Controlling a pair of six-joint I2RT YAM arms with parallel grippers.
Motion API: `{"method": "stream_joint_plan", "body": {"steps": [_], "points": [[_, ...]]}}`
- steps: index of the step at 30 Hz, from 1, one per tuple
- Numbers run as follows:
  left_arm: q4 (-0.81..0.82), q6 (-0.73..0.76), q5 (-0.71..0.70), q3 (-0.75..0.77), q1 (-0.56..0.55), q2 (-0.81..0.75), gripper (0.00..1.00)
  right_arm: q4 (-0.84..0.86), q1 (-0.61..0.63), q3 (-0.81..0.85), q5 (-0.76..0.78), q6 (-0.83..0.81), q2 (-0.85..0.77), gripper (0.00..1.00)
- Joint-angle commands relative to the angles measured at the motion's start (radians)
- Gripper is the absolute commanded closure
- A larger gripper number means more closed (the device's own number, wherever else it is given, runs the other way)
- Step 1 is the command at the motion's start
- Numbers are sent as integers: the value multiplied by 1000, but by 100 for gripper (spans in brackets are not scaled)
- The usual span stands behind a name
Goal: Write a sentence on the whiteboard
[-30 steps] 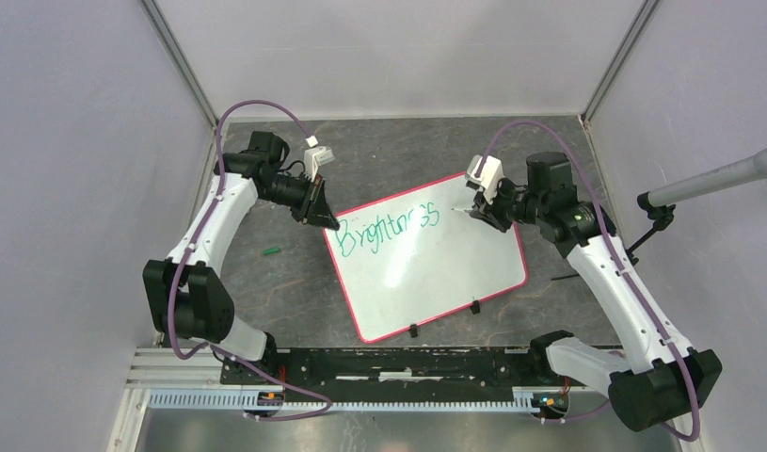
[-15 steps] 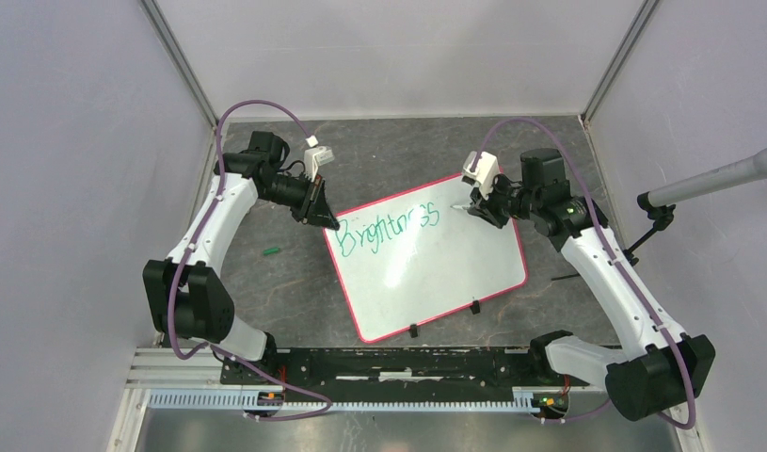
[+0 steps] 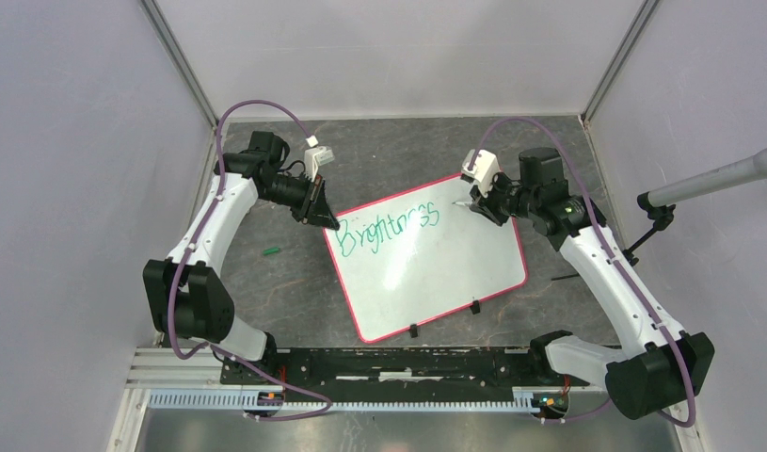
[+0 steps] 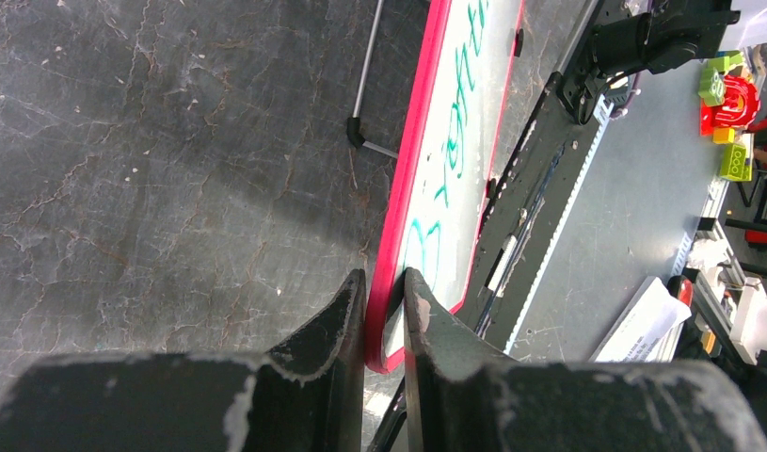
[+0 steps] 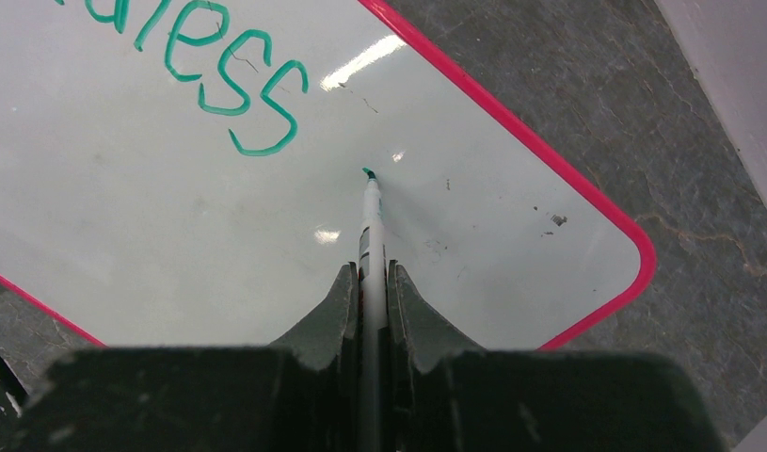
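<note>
The whiteboard [image 3: 445, 273] lies tilted on the dark table, white with a red-pink rim. Green lettering [image 3: 384, 229] on its upper part reads "Brightness"; its end also shows in the right wrist view [image 5: 231, 89]. My left gripper [image 3: 328, 222] is shut on the board's top-left rim, which shows between the fingers in the left wrist view [image 4: 383, 311]. My right gripper [image 3: 477, 208] is shut on a marker [image 5: 370, 240]. The marker's green tip [image 5: 368, 173] is just right of the last "s", at or just above the board; I cannot tell if it touches.
A green marker cap [image 3: 271, 251] lies on the table left of the board. Two black clips [image 3: 412, 330] sit at the board's near edge. A grey pole [image 3: 709, 179] juts in from the right wall. The black base rail [image 3: 398, 363] runs along the near edge.
</note>
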Motion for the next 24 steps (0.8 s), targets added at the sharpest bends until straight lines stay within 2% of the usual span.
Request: {"method": "stream_joint_plan", "body": {"steps": [1,9,24], "points": [[-12,39,-82,-6,-7,13,98,39,1,21,70,-3,-2,100],[-13,40,-84,-6,-7,13,98,23,1,20,55,-12,-3,100],[-12,42,-85,-6,-9,12,98,-115,14,-3,-5,-122,-11,100]]}}
